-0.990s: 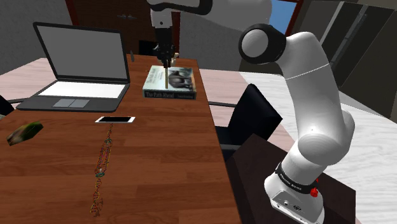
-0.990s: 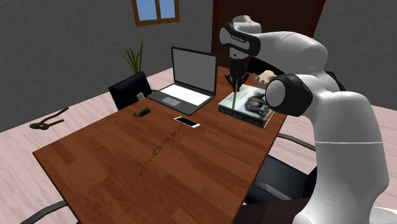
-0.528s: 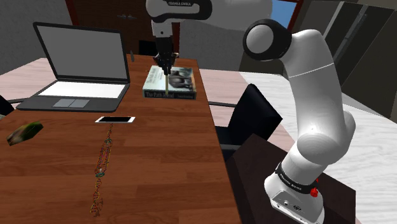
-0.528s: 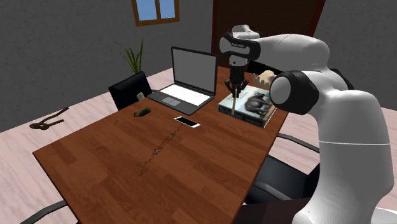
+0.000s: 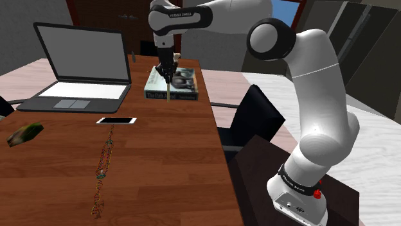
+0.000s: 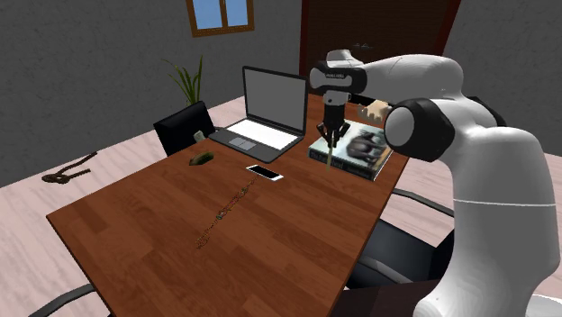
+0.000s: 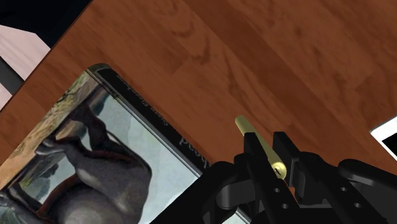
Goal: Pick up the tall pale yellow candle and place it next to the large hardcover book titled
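A thin, tall, pale yellow candle hangs upright from my black gripper, which is shut on its top end. In the wrist view the candle sticks out between the fingers, its lower end over the brown table just off the book's spine. The large hardcover book with an animal photo on its cover lies flat near the table's far edge. From the second exterior view the candle hangs in front of the book, under the gripper. Whether the candle touches the table I cannot tell.
An open laptop stands to the shoulder view's left of the book. A phone lies on the table nearer the stand, then a bead necklace and a green object. Black chairs flank the table.
My gripper has come down and off the book's cover toward its spine side, carrying the candle. The candle's lower end now hangs beside the book, not over it.
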Available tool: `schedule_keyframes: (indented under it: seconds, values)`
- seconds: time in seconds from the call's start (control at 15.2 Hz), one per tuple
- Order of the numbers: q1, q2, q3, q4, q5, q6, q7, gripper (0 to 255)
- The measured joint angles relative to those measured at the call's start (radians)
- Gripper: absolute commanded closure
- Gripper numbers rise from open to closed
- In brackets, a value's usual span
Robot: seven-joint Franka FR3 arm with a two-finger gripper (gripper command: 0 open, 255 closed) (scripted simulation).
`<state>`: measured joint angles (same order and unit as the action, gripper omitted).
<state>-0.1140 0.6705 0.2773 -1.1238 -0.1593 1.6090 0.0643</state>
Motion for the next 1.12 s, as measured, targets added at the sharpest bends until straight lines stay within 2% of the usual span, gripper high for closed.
schedule_keyframes:
  seconds: [0.2, 0.59, 0.66, 1.12]
  values:
    - [-0.003, 0.002, -0.001, -0.035, -0.001, 0.036, 0.003, 255]
    - [-0.004, 0.002, -0.001, -0.043, -0.001, 0.044, 0.002, 255]
    - [-0.004, 0.002, -0.001, -0.043, -0.001, 0.044, 0.002, 0]
    - [-0.001, 0.004, -0.001, -0.023, -0.001, 0.027, 0.002, 0]
